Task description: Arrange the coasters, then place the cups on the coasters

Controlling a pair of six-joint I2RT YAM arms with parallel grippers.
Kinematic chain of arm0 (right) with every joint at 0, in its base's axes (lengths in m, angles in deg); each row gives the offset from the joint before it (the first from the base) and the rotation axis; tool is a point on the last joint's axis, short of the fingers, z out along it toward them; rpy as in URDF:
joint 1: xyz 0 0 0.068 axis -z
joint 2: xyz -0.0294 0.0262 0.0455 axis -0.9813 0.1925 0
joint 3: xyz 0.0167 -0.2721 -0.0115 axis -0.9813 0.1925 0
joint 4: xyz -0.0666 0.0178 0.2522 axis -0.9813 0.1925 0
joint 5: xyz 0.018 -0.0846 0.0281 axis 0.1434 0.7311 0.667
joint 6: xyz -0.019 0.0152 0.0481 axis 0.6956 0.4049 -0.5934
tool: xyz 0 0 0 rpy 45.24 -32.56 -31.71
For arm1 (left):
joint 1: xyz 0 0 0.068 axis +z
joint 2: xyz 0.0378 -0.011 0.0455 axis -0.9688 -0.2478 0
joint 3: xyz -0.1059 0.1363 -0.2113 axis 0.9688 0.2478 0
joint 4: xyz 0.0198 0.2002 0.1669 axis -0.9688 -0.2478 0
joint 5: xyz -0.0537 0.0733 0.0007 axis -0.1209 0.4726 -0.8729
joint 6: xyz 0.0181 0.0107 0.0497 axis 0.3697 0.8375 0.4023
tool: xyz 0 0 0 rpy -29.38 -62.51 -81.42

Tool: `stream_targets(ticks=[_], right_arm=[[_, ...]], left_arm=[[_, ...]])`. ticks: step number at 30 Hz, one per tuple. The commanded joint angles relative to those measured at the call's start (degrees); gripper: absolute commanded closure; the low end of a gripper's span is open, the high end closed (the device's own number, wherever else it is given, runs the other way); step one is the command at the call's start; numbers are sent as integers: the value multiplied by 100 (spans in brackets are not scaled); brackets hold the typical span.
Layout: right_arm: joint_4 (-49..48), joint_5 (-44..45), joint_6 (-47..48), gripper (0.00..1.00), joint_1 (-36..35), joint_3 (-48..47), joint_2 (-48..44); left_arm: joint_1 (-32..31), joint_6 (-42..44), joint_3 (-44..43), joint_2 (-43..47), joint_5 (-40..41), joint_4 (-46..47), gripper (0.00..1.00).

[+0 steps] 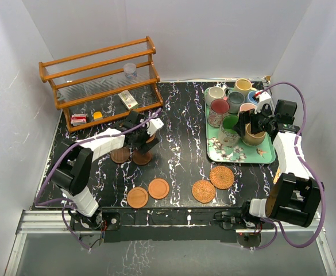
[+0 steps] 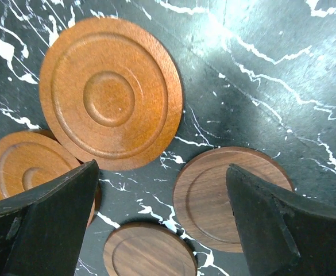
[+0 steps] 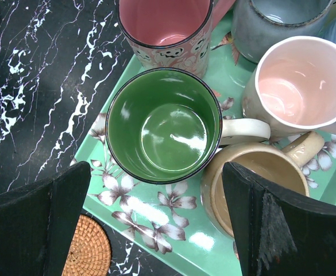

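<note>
My left gripper [image 1: 140,135] [image 2: 162,172] hangs open above a cluster of wooden coasters. A large orange coaster [image 2: 111,93] lies ahead of it, a second orange one [image 2: 24,167] is partly under the left finger, and two dark brown ones [image 2: 213,195] [image 2: 147,253] lie below. Two more orange coasters [image 1: 137,197] [image 1: 158,188] and two wicker coasters [image 1: 203,191] [image 1: 221,177] lie near the front edge. My right gripper [image 1: 249,123] [image 3: 156,167] stands open over the tray, above the green cup [image 3: 163,123] and the tan cup [image 3: 254,184]. Neither gripper holds anything.
The green floral tray [image 1: 236,154] [image 3: 156,215] holds several cups, among them maroon [image 1: 219,112], grey-blue [image 1: 235,102], cream [image 1: 216,95], yellow [image 1: 243,86] and pink [image 3: 297,80]. A wooden rack [image 1: 101,80] with a clear plastic cup [image 1: 130,70] stands at the back left.
</note>
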Motion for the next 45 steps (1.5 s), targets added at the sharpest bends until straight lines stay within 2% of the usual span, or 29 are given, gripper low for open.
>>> stream_targets(ticks=[1,5,8,13,18,29,38,45], right_arm=[[-173,43,23,2,36,26,-65],[-172,68,30,2,37,23,-79],[-162,78,32,2,37,17,-78],[-160,96,32,2,36,3,-104],[-286,293,-117,2,36,26,-110],[-348,411,-223,2,45,25,-157],[-320,345,-223,2,52,7,-218],[-311,327,-214,2,54,4,-221]], left_arm=[[-18,51,-549,287,-473,-494,8],[-46,288,-703,491,-1294,-935,8],[-289,479,-805,617,-1665,-1264,8],[-1301,801,-1148,577,-1655,-1766,7],[-2262,515,-1748,19,-1670,-1855,7],[-3842,-118,-2601,-1405,-819,-1196,8],[-4105,-477,-2804,-2003,-344,-1096,8],[-4024,-211,-2211,-1724,10,-967,8]])
